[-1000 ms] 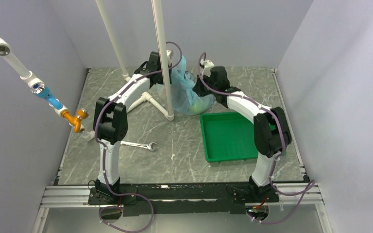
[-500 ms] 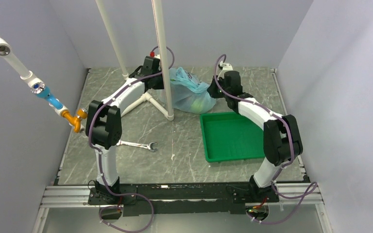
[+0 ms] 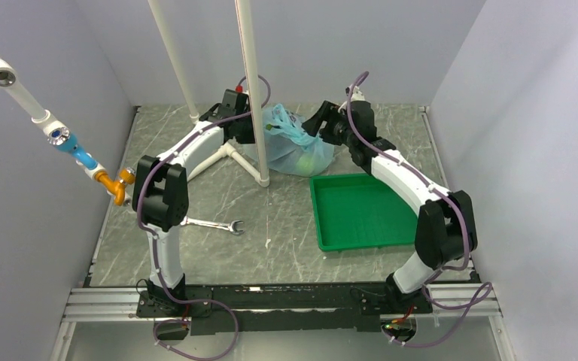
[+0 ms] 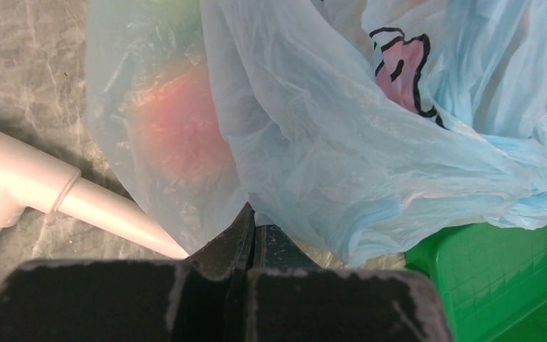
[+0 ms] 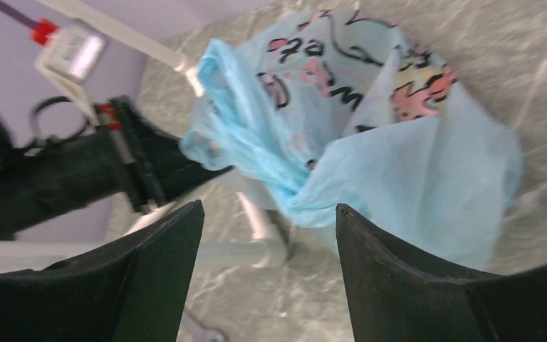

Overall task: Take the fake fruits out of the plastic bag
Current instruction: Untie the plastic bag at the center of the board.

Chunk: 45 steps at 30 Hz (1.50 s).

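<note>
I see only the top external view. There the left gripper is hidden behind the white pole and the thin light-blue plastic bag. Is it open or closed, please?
Observer: Closed. In the left wrist view the left gripper is shut, with its tips at the lower edge of the thin light-blue plastic bag. I cannot tell whether any film is pinched.
Operator: Does the right gripper hold the bag?
Observer: No. In the right wrist view the right gripper is open. The bag's twisted handle lies ahead of the gap, and neither finger touches it.
Operator: I see only something greenish inside. Is there other fruit?
Observer: Yes. In the left wrist view a rounded pinkish-red fruit shows through the film.
</note>
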### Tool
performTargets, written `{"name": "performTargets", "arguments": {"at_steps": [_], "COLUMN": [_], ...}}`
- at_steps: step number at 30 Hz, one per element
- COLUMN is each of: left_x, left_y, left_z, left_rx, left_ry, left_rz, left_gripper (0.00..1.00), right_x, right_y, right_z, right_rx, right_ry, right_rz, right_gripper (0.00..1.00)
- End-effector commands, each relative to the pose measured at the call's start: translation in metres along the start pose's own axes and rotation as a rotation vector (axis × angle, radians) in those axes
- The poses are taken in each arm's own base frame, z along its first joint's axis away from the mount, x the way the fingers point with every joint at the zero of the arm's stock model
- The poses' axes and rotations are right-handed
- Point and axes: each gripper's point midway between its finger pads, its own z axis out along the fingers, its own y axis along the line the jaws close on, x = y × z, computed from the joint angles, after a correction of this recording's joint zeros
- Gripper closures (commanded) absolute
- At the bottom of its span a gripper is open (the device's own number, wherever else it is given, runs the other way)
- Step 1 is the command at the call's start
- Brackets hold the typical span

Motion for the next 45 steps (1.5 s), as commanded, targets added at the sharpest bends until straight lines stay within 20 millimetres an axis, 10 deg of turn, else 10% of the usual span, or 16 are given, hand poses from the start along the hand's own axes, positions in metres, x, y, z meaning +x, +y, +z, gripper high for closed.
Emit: {"name": "performTargets", "arguments": {"at_steps": [1,7,18,38,45], "left_x": [0.008,-0.009,0.016,-0.006,-0.009], "left_y": [-0.006,-0.023,-0.033,-0.018,-0.006], "left_z": [-0.014,-0.028,-0.009,-0.029,-0.032], "left_rx": [0.037,0.07,0.155,0.118,0.121], "left_ry": [0.017,-0.015,0.075,0.015,0.018], "left_rz": [0.039,0.068,-0.01,-0.007,-0.062], "left_gripper": [1.0,1.0,1.0,1.0,1.0], "right_x": [-0.006,0.013,0.041,0.037,0.024], "right_y": [0.047,0.03,0.016,-0.021,-0.02], "right_z": [-0.021,-0.016,0.028,0.031,0.024], "right_rx": [-0.068,-0.004,-0.02,0.099,0.045], "right_ry": [-0.05,-0.099,-0.023,-0.156,-0.161], "right_rz": [0.252,0.563,0.69,0.685,0.626], "right_gripper": [0.28,0.3,0.35,0.71,1.0]}}
